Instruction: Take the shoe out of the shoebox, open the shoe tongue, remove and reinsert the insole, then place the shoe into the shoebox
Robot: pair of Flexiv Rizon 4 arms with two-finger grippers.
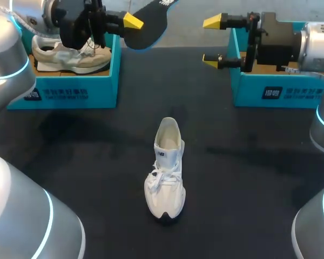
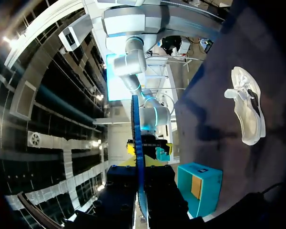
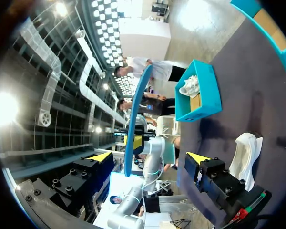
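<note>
Yellow-tipped and pointed to the right, the left gripper was held high over the far left of the table, and its fingers were clamped on a dark insole. In the left wrist view the insole was seen edge-on, running straight out between the fingers. The right gripper was held at the far right, turned to the left to face the insole, with its fingers spread wide apart and nothing held between them. From the right wrist the insole was seen ahead of the open fingers, apart from them.

On the dark table top a white shoe was set upright on its sole in the middle, toe to the near side, well apart from both grippers. A teal left shoebox was placed at the far left, with a second shoe inside. A teal right shoebox was placed at the far right.
</note>
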